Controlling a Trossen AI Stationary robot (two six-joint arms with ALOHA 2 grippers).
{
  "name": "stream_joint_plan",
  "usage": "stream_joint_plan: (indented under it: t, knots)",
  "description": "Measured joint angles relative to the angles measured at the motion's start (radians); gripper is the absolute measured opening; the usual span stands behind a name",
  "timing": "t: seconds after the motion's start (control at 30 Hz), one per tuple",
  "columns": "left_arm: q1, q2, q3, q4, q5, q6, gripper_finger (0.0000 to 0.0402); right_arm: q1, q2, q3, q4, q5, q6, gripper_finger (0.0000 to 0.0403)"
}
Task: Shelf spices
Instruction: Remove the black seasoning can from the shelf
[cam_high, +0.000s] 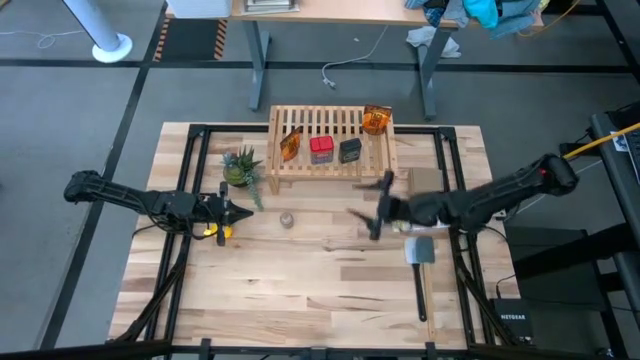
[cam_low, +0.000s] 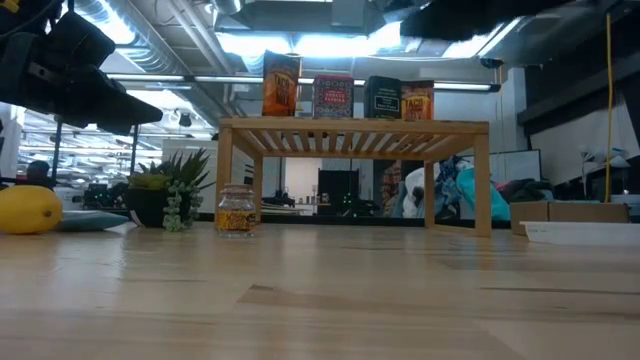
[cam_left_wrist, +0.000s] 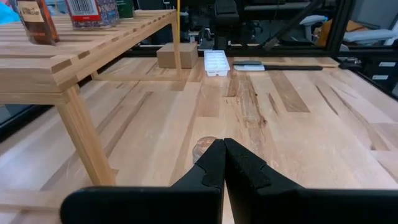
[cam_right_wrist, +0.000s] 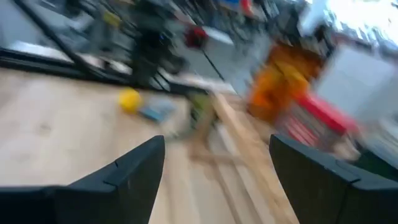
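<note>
Already four spices (cam_high: 333, 143) atop shelf (cam_high: 280, 176)

Lab or workshop: exposed ceiling ducts (cam_low: 150, 45), grey floor, floor cables (cam_high: 345, 62), desk (cam_high: 340, 10) behind table.

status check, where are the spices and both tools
Left tool shut, idle by the plant. Right tool open, empty, before the shelf. Four spices up; clear jar on the table. Nothing blocking.
</note>
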Motion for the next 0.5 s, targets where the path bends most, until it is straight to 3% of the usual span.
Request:
stream_joint_plan:
  t: [0.13,0.27,0.5]
  knots:
    - [0.000,0.000,0.000,0.000,0.000,0.000,0.0000,-0.111,-0.058,-0.001,-0.161,-0.097,0.044,0.0296]
    - [0.000,0.000,0.000,0.000,0.000,-0.023,0.0000,-0.201,-0.097,-0.001,-0.168,-0.165,0.031,0.0296]
    - [0.000,0.000,0.000,0.000,0.000,-0.029,0.0000,-0.344,-0.123,-0.001,-0.171,-0.167,0.012,0.0296]
